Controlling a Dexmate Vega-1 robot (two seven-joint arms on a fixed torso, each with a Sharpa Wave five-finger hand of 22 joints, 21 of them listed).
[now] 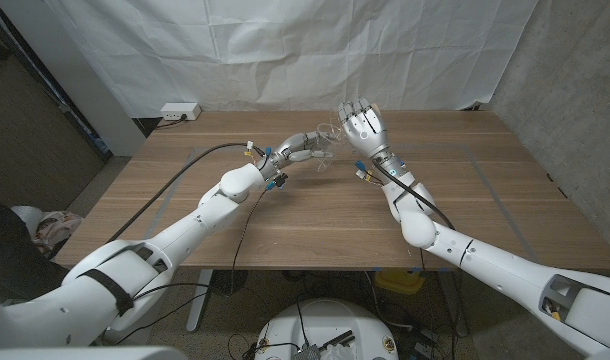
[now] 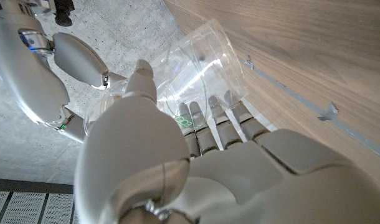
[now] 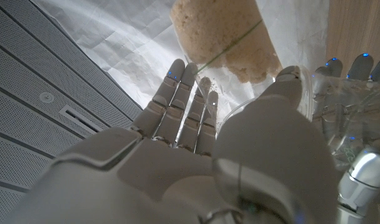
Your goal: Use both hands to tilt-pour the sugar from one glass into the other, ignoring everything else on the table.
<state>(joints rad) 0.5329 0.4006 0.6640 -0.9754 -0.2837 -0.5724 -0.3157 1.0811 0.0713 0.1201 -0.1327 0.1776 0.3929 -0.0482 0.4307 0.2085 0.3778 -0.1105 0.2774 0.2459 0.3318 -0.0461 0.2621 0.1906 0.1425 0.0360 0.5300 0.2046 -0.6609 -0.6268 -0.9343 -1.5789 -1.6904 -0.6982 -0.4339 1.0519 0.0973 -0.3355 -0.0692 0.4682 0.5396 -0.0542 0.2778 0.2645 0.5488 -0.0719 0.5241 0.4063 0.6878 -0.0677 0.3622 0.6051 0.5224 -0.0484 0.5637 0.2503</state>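
My left hand grips a clear glass on its side above the middle back of the table; in the left wrist view this glass looks empty and lies across my fingers. Close to its right, my right hand is raised with fingers spread upward. In the right wrist view a second clear glass with a packed lump of light-brown sugar sits tilted between the thumb and fingers. The left-held glass is right beside it.
The wooden table carries tape marks. A white power strip lies at its back left corner. A white sheet hangs behind. Black cables run along both forearms.
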